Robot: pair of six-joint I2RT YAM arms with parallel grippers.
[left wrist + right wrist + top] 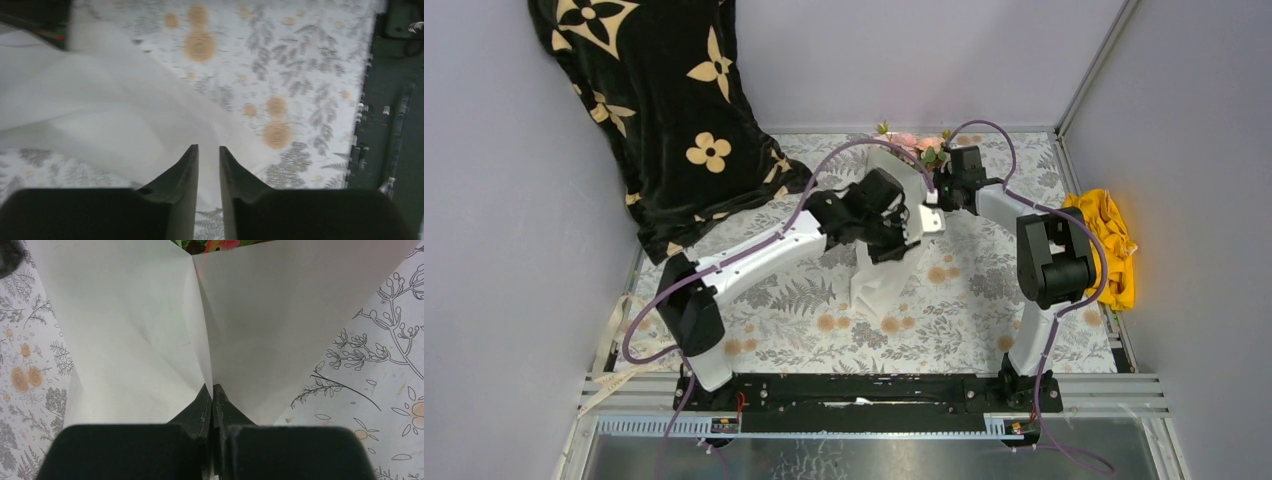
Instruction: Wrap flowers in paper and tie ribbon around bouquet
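White paper (879, 280) is lying in a long, loose cone down the middle of the leaf-patterned tablecloth (804, 295), its wide end pointing toward the far wall and its narrow end trailing back toward the arm bases. Pink flowers (911, 143) with green leaves are poking out of the far, wide end, and from the right wrist only a sliver of pink and green is showing above the paper's top edge. The right gripper (212, 387) is clenching tight on the paper – two flaps are meeting in a seam that is running straight down into its closed fingertips. The left gripper (207, 150) is hanging over the lower part of the paper with its jaws parted by a narrow gap; white sheet is showing through that gap and nothing is being pinched. Both arms are reaching in toward the middle of the table, the left from the near left and the right bending in from the right side. Cream ribbon (610, 335) is draping over the table's left edge, well apart from the paper. Black cloth with cream flower shapes (654, 110) is hanging at the far left, and yellow cloth (1109, 230) is bunching at the right edge.
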